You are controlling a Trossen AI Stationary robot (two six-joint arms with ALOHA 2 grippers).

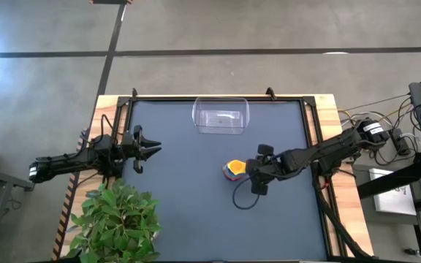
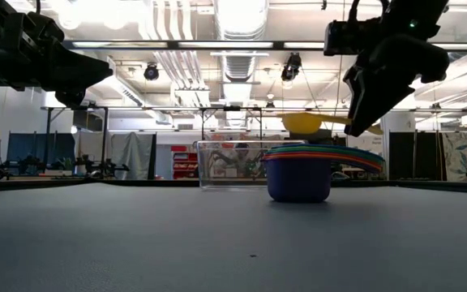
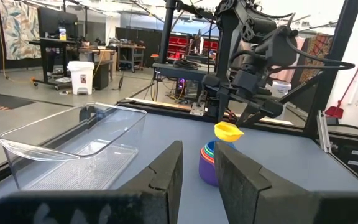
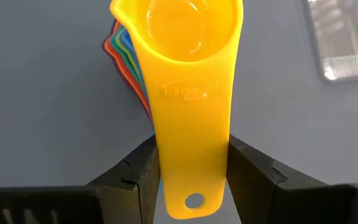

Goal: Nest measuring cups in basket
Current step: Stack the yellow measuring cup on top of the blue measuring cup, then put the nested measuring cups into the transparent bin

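Observation:
The yellow measuring cup (image 4: 178, 28) is in my right gripper (image 4: 191, 163), lifted just above a nested stack of coloured cups (image 2: 298, 174) whose outermost cup is purple. That stack (image 1: 232, 172) stands on the dark mat near the table's middle. The clear basket (image 1: 221, 117) sits by the far edge with no cup visible in it, and also appears in the left wrist view (image 3: 73, 146). My left gripper (image 1: 149, 150) hovers open over the mat's left side, touching nothing. My right gripper pinches the yellow cup's flat handle (image 4: 191, 143) by its two long edges, near the free end with the hole. The fingers (image 4: 138, 171) come steeply down from the table's right, along the handle. The cup is lifted clear and level, bowl up, over the stack (image 4: 126, 56).
A potted green plant (image 1: 115, 215) stands at the near left corner. A black cable (image 1: 243, 199) attached to the right arm loops above the mat. Open mat lies between the stack and the basket and across the near side.

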